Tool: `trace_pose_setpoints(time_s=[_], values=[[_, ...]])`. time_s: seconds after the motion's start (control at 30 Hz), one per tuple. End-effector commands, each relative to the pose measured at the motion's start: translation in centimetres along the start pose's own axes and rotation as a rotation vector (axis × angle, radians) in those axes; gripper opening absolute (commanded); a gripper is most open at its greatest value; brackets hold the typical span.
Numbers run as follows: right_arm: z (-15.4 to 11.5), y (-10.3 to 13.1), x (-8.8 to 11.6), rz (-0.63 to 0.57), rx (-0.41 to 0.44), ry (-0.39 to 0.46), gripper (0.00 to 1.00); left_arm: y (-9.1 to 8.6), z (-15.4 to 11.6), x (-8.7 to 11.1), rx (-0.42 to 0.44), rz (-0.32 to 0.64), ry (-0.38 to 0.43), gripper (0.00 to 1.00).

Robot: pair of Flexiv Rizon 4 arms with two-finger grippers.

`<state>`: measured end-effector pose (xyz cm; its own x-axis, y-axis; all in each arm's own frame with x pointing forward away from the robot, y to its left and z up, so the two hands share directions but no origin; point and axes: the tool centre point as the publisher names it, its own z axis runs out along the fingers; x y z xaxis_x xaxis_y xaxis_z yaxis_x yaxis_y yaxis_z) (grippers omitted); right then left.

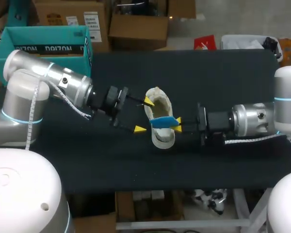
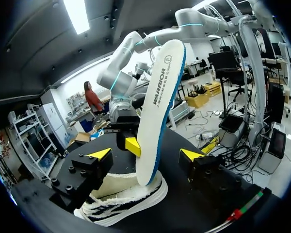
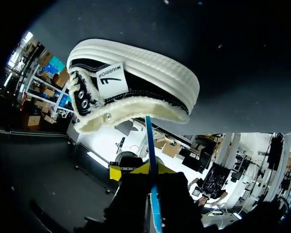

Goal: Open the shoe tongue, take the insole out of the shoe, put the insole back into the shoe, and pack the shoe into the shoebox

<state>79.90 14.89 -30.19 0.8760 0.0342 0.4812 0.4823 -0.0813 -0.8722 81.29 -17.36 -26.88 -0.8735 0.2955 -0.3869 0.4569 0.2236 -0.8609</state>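
**A:** Location of the insole (image 2: 160,111)?

**B:** Standing on end, slightly tilted. Lower tip inside the shoe (image 2: 121,199), the rest clear above the opening. Pinched across its two flat faces by the right tool (image 1: 177,124), on its lower part.

**A:** Handling?

**B:** Judged light, thin and bendy; likely to buckle if pushed from the top. Hold low, near the entering end, and press flat along the sole. For the shoe: soft at the fleecy collar, stiffer at the rubber rim, and likely to slide on the bench (image 1: 218,73) unless steadied.

**A:** State of the left tool (image 1: 144,115)?

**B:** Spread wide, holding nothing. One finger at the shoe's opening, the other just beside the shoe.

**A:** Room to move?

**B:** Open bench all round the shoe. Shoebox (image 1: 43,43) at the far left corner, beyond the left arm, well apart from the shoe.
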Motion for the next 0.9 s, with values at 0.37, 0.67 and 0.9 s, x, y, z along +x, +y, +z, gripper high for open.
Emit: trace_pose_setpoints(time_s=[0.37,0.67,0.9], values=[[0.1,-0.7,-0.6,-0.014,-0.026,0.023,0.00,0.7,2.3,0.4,-0.060,0.006,-0.272,0.41],[0.1,-0.5,-0.4,-0.011,-0.027,0.025,0.00,1.5,2.6,0.6,-0.060,-0.011,-0.245,0.38],[0.1,-0.1,-0.3,-0.008,-0.028,0.029,0.00,1.7,3.0,0.7,-0.052,-0.010,-0.223,0.37]])
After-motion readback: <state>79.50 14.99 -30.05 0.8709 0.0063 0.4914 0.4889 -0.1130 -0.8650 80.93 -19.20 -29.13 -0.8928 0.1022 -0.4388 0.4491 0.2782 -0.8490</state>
